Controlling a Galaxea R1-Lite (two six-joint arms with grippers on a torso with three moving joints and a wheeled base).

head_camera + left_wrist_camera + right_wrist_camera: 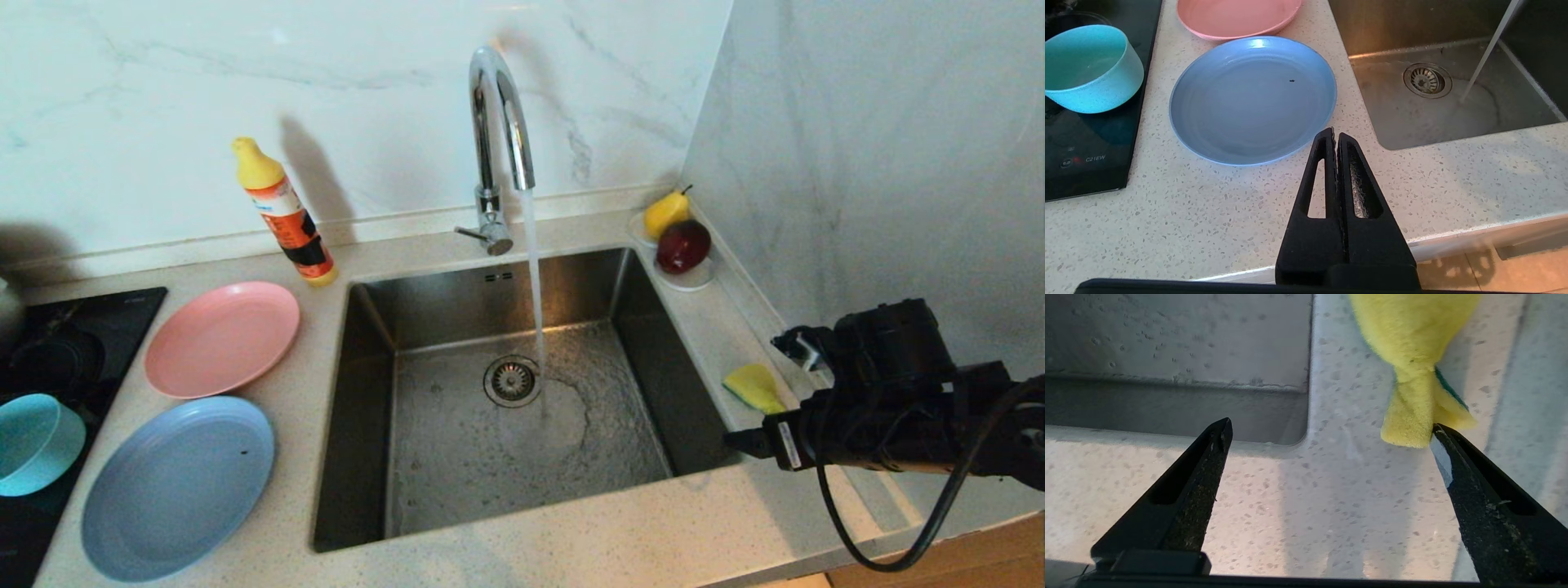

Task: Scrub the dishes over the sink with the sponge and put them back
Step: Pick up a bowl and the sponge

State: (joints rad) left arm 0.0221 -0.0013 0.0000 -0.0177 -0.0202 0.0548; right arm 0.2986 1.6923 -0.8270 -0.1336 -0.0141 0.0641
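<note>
Right gripper (1327, 428) hovers low over the speckled pale stone counter (1331, 490), jaws spread wide and empty. Just ahead, toward its outer finger, lies the small soft yellow sponge with a green scouring face (1408, 355), long axis pointing away from the gripper. Beyond the inner finger drops the square brushed-steel sink (1180, 343). Left gripper (1336, 134), fully closed and empty, is parked far from the sponge.

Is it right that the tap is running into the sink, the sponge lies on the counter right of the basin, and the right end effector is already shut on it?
Not quite. The right wrist view shows the right end effector wide open, one fingertip just at the sponge, nothing gripped. The rest holds: the tap runs into the sink, and the sponge lies on the counter to its right.
</note>
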